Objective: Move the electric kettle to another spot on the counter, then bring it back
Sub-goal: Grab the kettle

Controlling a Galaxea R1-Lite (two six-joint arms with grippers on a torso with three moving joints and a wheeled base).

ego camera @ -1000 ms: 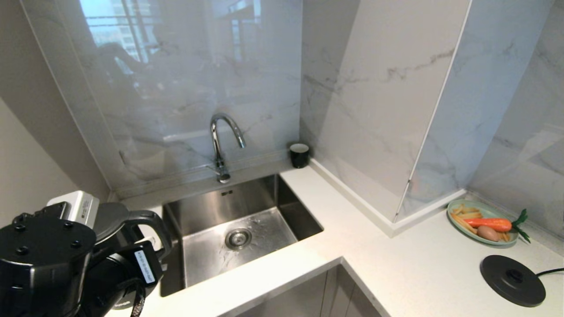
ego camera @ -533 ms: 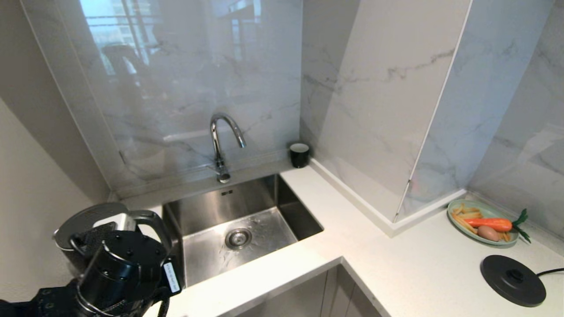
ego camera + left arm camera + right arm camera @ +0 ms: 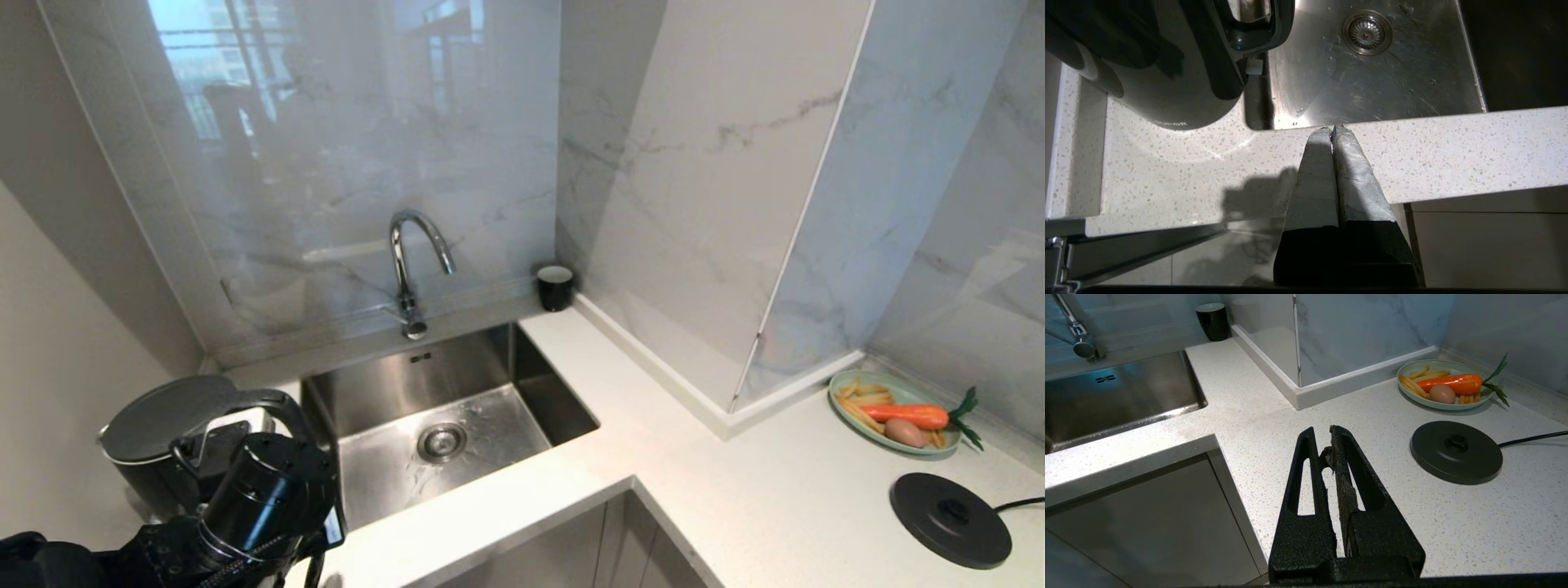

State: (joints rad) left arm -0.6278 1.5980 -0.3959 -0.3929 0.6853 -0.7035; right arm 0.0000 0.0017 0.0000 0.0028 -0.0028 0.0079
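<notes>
Change: since a second ago the left arm has dropped lower and pulled back from the electric kettle (image 3: 159, 445), uncovering its lid; the kettle itself has not shifted.
Kettle: upright on the surface (image 3: 759, 498) at the far left, just beside the sink's (image 3: 490, 384) left edge, loop handle turned toward the basin, free of any grip.
Left gripper (image 3: 1332, 130): jaws pressed together and empty, tips over the front strip of the surface in front of the sink, near the kettle but apart from it.
Left arm: dark wrist housing low at the left of the head view, in front of the kettle.
Right gripper (image 3: 1322, 435): jaws nearly together, holding nothing, above the surface's right stretch, well apart from the kettle.
Base disc (image 3: 949, 520): flat, black, corded, on the right part of the surface, bare.
Plate (image 3: 845, 390): behind the disc near the wall, carrying a carrot, an egg and fries.
Cup (image 3: 555, 287): small and black, in the corner behind the sink, right of the tap (image 3: 408, 269).
</notes>
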